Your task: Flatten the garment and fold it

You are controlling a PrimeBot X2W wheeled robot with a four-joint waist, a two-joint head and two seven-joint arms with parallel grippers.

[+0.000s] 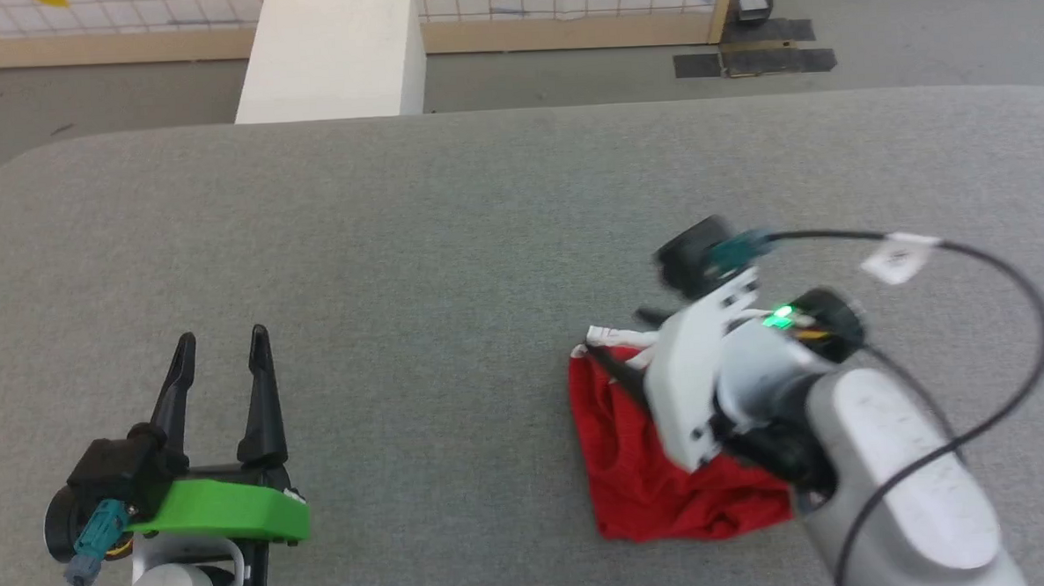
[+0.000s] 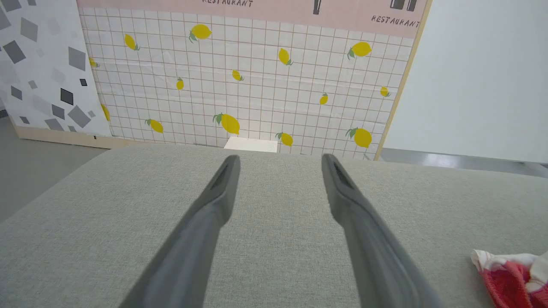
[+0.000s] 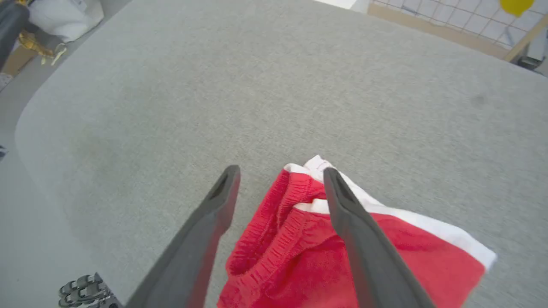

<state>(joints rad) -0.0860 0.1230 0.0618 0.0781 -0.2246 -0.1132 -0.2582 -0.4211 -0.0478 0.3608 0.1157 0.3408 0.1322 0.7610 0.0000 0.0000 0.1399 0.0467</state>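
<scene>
Right arm's pale forearm (image 1: 901, 488) sat closest to the head cam, lower right, w/ a black cable (image 1: 1022, 342) looping round it and a green light (image 1: 783, 315) lit at the wrist. Ahead of it the right gripper (image 1: 630, 341) pointed toward view left, over the garment (image 1: 645, 490).

From the right wrist cam, the right gripper (image 3: 280, 172) had its fingers spread wide apart, nothing pinched btwn them. The garment (image 3: 299, 256) lay under and btwn them: red shorts, bunched, gathered waistband showing in the gap, a white trim band running off under the right-hand finger. Couldn't tell whether that finger touched the cloth or just stood above it.

Garment position: right side of the grey fabric-covered table (image 1: 441, 244), toward the near edge, crumpled in a heap, not flat, not folded. White trim poked out at its far-left corner in the head view.

Left gripper (image 1: 222, 334) sat lower left in the head view, green housing (image 1: 223, 509) behind it, fingers pointing up the view. It stood apart too, holding nothing, over bare table, well apart from the shorts. Left wrist cam showed the same spread fingers (image 2: 214, 205), w/ a bit of the garment (image 2: 509, 278) at the lower-right corner.

Beyond the table's far edge: a white block (image 1: 331, 55) and a lemon-print tiled panel (image 2: 257, 85).
</scene>
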